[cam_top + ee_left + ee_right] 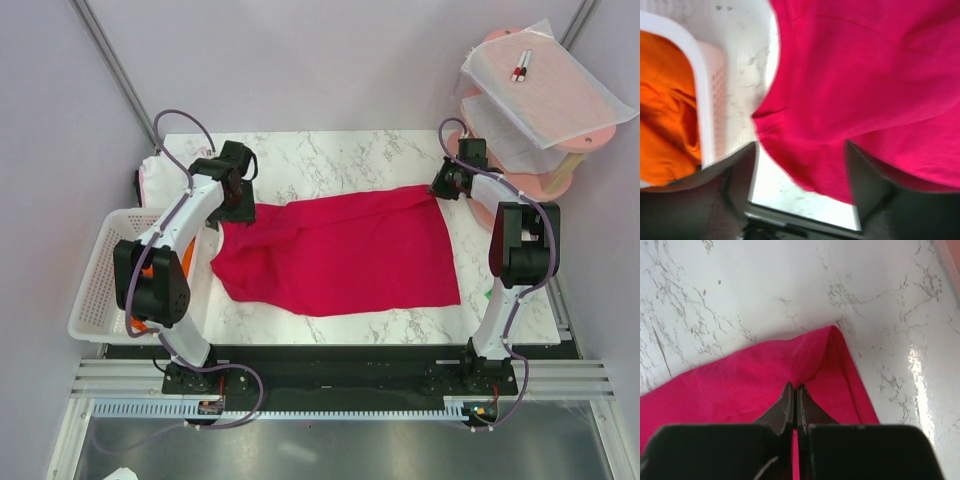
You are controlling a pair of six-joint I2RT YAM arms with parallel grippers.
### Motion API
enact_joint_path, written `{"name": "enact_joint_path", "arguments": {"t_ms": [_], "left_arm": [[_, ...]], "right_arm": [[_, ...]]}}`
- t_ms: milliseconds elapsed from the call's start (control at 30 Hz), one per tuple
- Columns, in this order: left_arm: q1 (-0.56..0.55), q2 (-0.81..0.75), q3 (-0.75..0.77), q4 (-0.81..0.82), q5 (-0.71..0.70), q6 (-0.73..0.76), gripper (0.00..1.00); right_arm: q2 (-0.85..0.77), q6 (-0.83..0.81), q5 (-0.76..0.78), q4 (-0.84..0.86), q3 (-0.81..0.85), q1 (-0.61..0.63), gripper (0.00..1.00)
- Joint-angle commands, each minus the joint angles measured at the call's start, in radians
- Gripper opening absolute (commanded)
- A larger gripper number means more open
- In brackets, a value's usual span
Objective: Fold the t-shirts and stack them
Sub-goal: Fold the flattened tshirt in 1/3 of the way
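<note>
The crimson-red t-shirt (340, 250) lies spread flat across the middle of the marble table. My right gripper (441, 187) sits at its far right corner, and in the right wrist view this gripper (796, 388) is shut, pinching a raised fold of the red cloth (740, 390). My left gripper (240, 208) is over the shirt's far left corner. Seen from the left wrist, the left gripper (801, 148) stands open with the red cloth (865, 75) below its fingers, not pinched. The orange t-shirt (665, 100) lies crumpled in the basket.
A white mesh basket (95, 290) stands at the table's left edge, beside the left arm. White cloth (150, 172) lies behind it at the far left corner. A pink tiered stand (575, 140) holding translucent sheets and markers rises at the far right.
</note>
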Motion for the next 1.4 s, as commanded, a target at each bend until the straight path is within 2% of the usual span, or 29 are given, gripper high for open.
{"name": "enact_joint_path", "arguments": {"t_ms": [0,33,133,200,267,333,367,433,467,500,533,567,600,633,800,1067,1367], "left_arm": [[-0.005,-0.005,0.017,-0.08,-0.117,-0.069,0.94],[-0.005,-0.015,0.037,-0.08,-0.119,-0.071,0.99],[-0.013,-0.012,0.08,-0.062,-0.128,-0.075,1.0],[-0.016,0.004,0.097,-0.031,-0.122,-0.057,1.0],[-0.021,0.036,0.117,0.028,-0.108,-0.046,1.0],[-0.031,0.067,0.134,0.071,-0.091,-0.028,0.99],[-0.034,0.1,0.137,0.102,-0.074,-0.022,0.98],[-0.048,0.142,0.154,0.127,-0.059,-0.003,0.89],[-0.053,0.181,0.157,0.139,-0.05,0.001,0.82],[-0.057,0.198,0.161,0.147,-0.051,0.004,0.48],[-0.064,0.212,0.161,0.154,-0.051,0.004,0.27],[-0.065,0.228,0.16,0.157,-0.047,0.004,0.06],[-0.067,0.251,0.157,0.165,-0.047,0.0,0.02],[-0.067,0.263,0.152,0.171,-0.045,0.0,0.02],[-0.067,0.326,0.164,0.176,-0.048,-0.002,0.02],[-0.065,0.455,0.249,0.174,-0.07,-0.002,0.02],[-0.053,0.652,0.502,0.127,-0.094,0.0,0.02]], "right_arm": [[0.013,-0.026,0.017,-0.057,0.012,-0.005,0.02],[0.012,-0.034,0.02,-0.065,0.01,-0.005,0.18],[-0.023,-0.051,0.081,-0.085,-0.014,-0.003,0.58],[-0.078,-0.064,0.113,-0.076,-0.043,0.006,0.7],[-0.118,-0.097,0.149,-0.051,-0.063,0.021,0.85],[-0.174,-0.127,0.179,-0.033,-0.079,0.078,0.98],[-0.183,-0.159,0.234,-0.031,-0.076,0.101,0.98],[-0.188,-0.195,0.256,-0.028,-0.056,0.171,0.98],[-0.18,-0.224,0.262,-0.028,-0.048,0.193,0.98],[-0.16,-0.235,0.259,-0.023,-0.035,0.235,0.97],[-0.146,-0.239,0.255,-0.022,-0.027,0.251,0.77],[-0.131,-0.247,0.236,-0.011,-0.019,0.265,0.5],[-0.094,-0.239,0.209,-0.008,-0.004,0.283,0.14],[-0.076,-0.233,0.201,-0.008,0.007,0.291,0.0],[0.05,-0.213,0.146,-0.019,0.076,0.319,0.0],[0.202,-0.201,0.27,-0.073,0.183,0.32,0.0],[0.352,-0.189,0.386,-0.1,0.34,0.311,0.0]]}}
